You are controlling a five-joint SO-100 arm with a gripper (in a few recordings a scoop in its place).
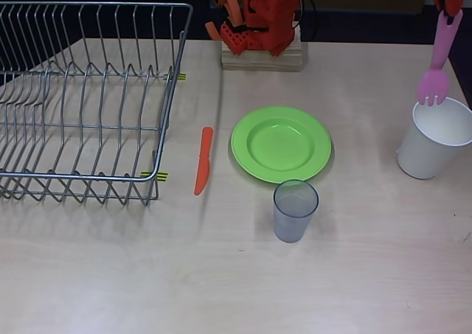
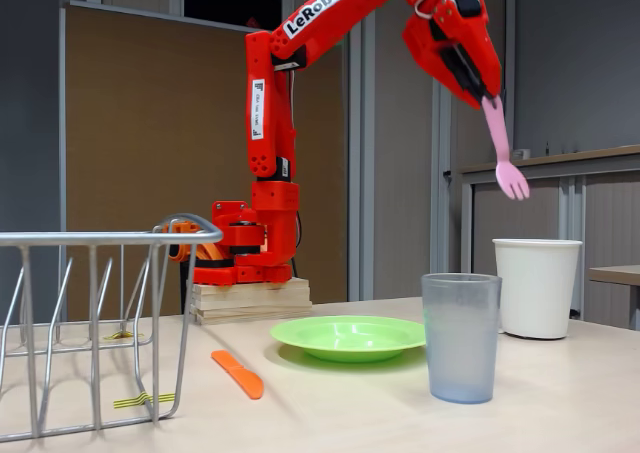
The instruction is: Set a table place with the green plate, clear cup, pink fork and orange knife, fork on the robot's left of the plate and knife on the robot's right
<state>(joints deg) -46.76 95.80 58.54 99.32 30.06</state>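
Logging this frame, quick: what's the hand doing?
Hand: closed on the pink fork, held tines-down in the air above the white cup.

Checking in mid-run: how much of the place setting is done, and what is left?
Done: the green plate sits on the table, the clear cup stands just in front of it, and the orange knife lies beside it, toward the dish rack. In hand: the gripper holds the pink fork in the air above the white cup. Left: laying the fork on the plate's free side.

The gripper (image 1: 445, 2) above the white cup (image 1: 435, 138) was cut off by the overhead view's top edge.
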